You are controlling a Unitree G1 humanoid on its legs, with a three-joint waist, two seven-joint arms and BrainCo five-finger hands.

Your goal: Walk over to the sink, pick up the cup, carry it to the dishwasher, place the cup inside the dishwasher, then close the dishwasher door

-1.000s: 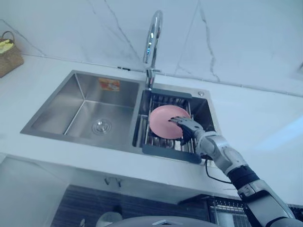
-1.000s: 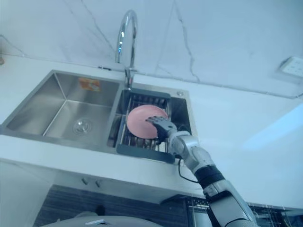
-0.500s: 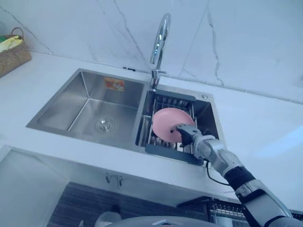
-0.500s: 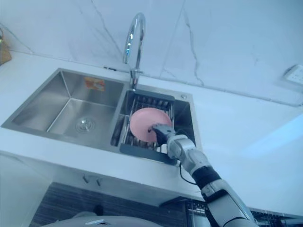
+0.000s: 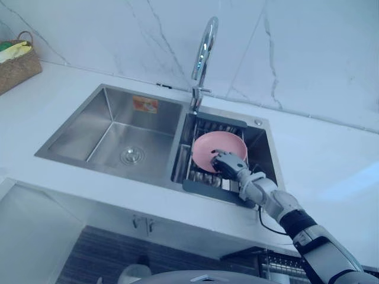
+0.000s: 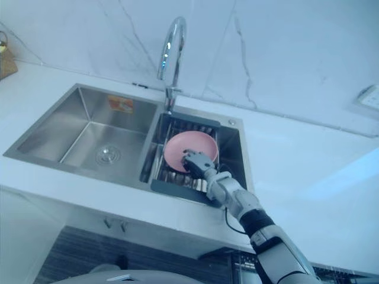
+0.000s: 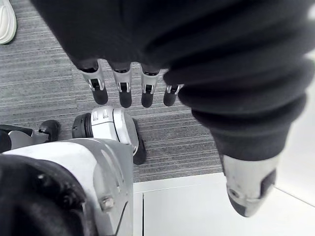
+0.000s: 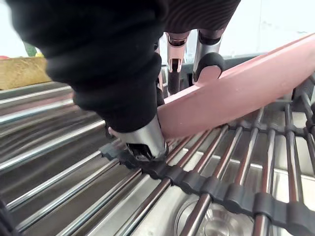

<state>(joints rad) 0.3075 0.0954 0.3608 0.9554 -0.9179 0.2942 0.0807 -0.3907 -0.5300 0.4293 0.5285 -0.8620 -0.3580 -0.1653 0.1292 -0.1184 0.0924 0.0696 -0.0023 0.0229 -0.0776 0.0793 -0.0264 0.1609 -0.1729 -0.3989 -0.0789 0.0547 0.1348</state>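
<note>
At centre frame, on the sink rack (image 5: pixel 206 187), the right hand (image 5: pixel 227 165) pinches the rim of the pink bowl (image 5: pixel 213 147). This appears to be the pickup step. The next move calls for a clean lift. The left hand (image 7: pixel 122 87) hangs with its fingers straight.

Chrome faucet (image 5: pixel 202 52), marble wall (image 5: pixel 118 35) — wicker basket (image 5: pixel 18 68) on white counter (image 5: pixel 331 171)

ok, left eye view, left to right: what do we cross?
basket → sink drain → faucet → pink dish in the rack, right hand gripping its rim → bare counter
</note>
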